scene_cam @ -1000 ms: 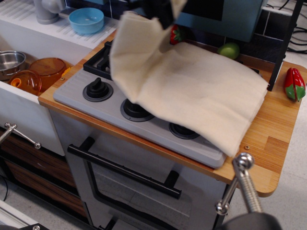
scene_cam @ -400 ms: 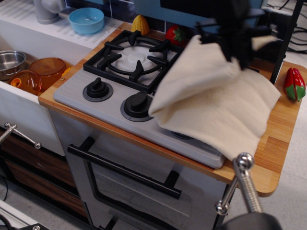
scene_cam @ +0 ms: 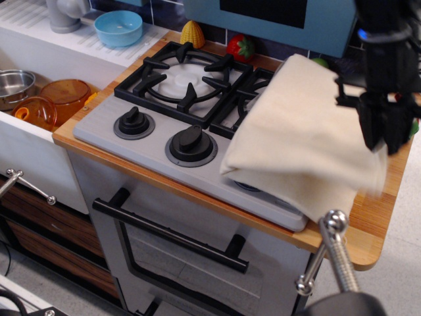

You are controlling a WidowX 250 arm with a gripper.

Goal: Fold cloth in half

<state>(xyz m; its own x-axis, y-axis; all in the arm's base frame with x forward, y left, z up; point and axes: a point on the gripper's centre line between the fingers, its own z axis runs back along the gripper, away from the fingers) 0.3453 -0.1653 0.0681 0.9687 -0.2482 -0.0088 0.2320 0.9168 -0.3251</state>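
Bamboo-grained countertop [scene_cam: 378,217] frames a grey toy stove [scene_cam: 125,141] with black cast grates, where the soft cream cloth [scene_cam: 299,141] lies doubled over the right burners, its right edge pinched in the closed black gripper [scene_cam: 380,145] above the counter's edge.

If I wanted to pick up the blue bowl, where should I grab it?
Grab the blue bowl by its rim, coming straight down from above. It sits upright and open on the white ribbed drainboard, so the thin edge is free to pinch. The side nearest the stove looks clearest; the grey faucet base stands close on the other side.
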